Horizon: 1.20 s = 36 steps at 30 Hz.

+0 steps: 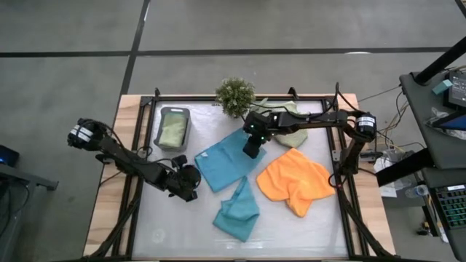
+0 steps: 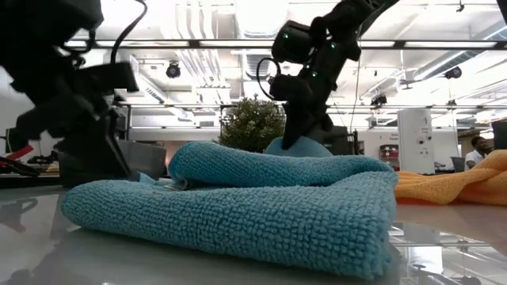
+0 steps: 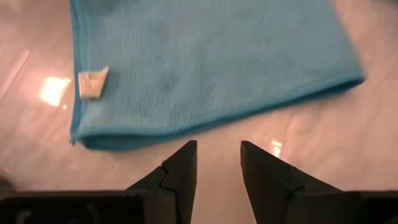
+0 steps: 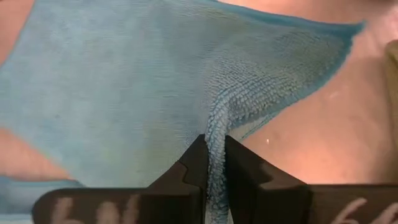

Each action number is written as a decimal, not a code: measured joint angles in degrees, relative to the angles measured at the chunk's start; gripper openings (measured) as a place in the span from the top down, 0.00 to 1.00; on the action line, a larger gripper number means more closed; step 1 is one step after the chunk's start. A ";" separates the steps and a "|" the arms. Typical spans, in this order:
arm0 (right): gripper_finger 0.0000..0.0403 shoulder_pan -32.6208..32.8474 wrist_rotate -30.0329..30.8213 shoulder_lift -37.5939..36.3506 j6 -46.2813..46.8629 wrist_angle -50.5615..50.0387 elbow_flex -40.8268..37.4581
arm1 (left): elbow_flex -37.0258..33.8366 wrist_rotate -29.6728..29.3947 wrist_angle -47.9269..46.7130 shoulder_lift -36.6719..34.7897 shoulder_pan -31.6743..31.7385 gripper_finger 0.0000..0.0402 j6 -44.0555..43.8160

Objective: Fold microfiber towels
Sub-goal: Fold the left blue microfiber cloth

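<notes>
Overhead, right gripper (image 1: 251, 151) pinching teal towel (image 1: 226, 161)

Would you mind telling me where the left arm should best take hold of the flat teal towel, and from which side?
Probably at the far left corner of the flat teal towel, where its white tag sits. The left gripper is beside that edge with jaws apart and empty; the edge lies flat on the table, so come in low from outside.

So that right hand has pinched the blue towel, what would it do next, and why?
Probably lift and draw that pinched edge across toward the left hand. The right hand is shut on a ridge of the flat blue towel, which lies unfolded; the left hand waits open at its opposite edge.
</notes>
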 joint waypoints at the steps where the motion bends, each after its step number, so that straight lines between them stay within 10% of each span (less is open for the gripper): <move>1: 0.92 0.53 0.02 0.01 0.16 -0.08 0.23 | -0.16 0.01 -0.01 0.43 0.00 0.73 -0.31; 36: 0.92 8.58 -1.01 10.83 4.63 11.23 7.26 | -0.36 -4.42 1.64 4.31 0.15 0.73 0.15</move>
